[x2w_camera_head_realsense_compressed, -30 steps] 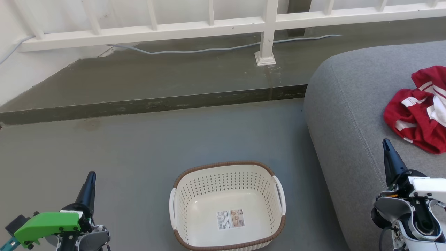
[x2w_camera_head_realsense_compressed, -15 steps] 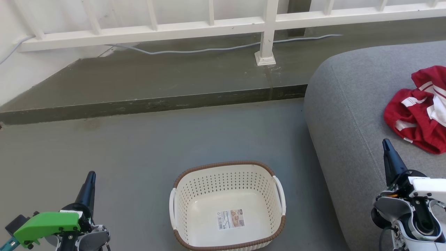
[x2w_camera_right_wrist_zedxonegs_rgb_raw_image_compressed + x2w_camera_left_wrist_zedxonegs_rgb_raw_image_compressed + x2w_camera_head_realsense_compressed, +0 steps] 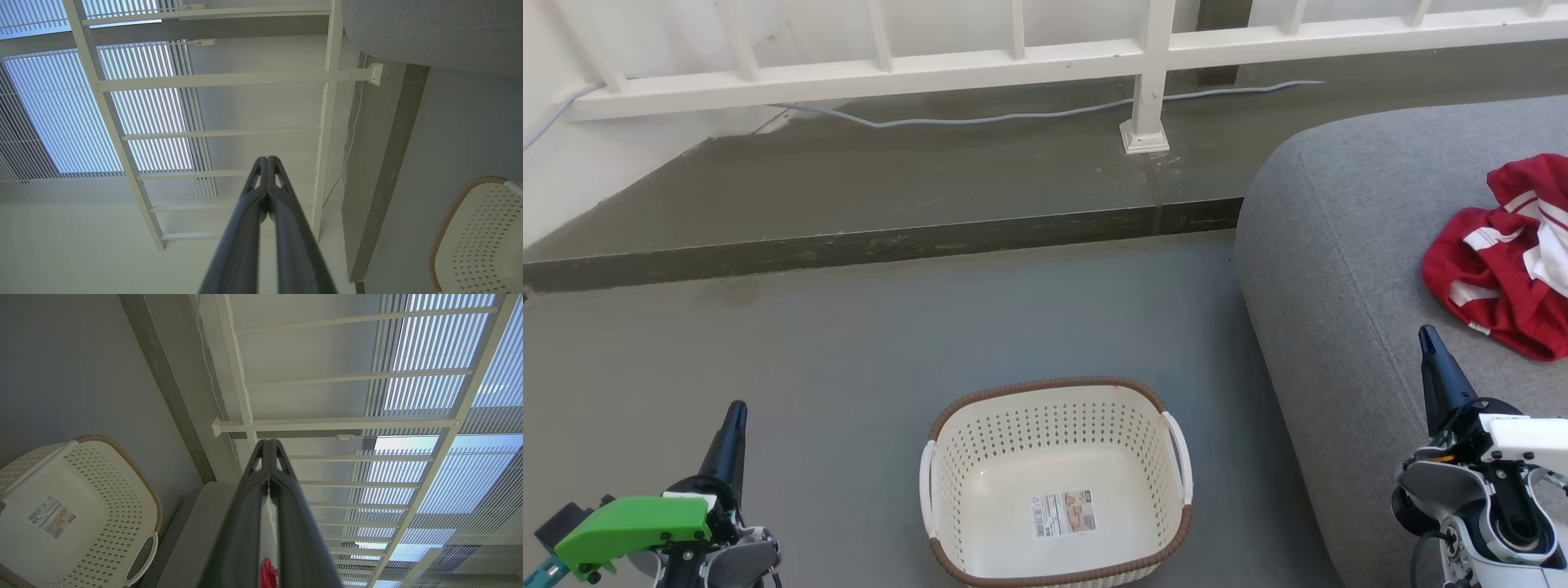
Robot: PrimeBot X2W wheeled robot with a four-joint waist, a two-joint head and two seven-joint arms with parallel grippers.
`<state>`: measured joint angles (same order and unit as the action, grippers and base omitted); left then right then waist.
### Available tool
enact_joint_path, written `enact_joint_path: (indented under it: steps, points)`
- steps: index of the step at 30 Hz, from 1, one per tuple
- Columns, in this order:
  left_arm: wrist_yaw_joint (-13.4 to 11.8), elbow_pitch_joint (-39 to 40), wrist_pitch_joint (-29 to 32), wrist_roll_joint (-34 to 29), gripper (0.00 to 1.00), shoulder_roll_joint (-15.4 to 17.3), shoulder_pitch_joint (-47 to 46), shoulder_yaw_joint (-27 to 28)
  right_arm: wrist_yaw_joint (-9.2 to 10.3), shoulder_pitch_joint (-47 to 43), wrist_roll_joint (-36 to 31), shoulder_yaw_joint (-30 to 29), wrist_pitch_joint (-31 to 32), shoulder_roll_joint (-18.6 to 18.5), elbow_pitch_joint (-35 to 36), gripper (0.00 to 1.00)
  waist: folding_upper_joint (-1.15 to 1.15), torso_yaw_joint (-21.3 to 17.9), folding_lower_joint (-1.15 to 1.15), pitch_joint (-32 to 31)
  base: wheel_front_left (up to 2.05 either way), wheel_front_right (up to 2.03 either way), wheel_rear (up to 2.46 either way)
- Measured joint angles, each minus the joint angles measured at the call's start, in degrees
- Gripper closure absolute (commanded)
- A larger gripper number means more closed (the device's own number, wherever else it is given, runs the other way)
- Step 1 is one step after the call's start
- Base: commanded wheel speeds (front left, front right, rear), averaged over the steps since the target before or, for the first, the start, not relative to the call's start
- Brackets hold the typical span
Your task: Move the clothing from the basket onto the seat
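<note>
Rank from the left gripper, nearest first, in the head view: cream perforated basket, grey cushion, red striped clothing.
1. Cream perforated plastic basket, just right of left gripper.
2. Grey fabric seat, farther right.
3. Red striped clothing, atop it.

**Occlusions and cropped regions.** The clothing (image 3: 1499, 253) lies crumpled against the head view's right edge, which cuts it off. Folds hide any print, and whether it is one piece or two cannot be told. The seat (image 3: 1339, 327) runs out past the right and bottom edges. The near rim of the basket (image 3: 1045, 382) is clipped by the bottom edge, and the print on its label (image 3: 1063, 514) is too small to read. The bodies of the left pincer (image 3: 737, 408) and right pincer (image 3: 1425, 335) are cropped at the bottom edge. In the left wrist view the pressed-together fingers (image 3: 245, 522) cover most of the seat, leaving a red sliver (image 3: 268, 575) between them. The railing (image 3: 1013, 61) passes out of the top.
</note>
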<state>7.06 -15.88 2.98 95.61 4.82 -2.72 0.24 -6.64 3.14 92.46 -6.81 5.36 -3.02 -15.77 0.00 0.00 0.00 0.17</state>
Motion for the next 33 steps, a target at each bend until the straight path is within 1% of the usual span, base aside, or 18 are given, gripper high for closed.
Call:
enact_joint_path:
  steps: [33]
  points:
    - [0.0,0.07,0.08,-0.05,1.0,-0.12,0.0,0.22,0.0,0.0,0.0,-0.05,0.0,0.2,0.0,1.0,0.0,0.0,0.0,0.0,0.0,0.0,0.0]
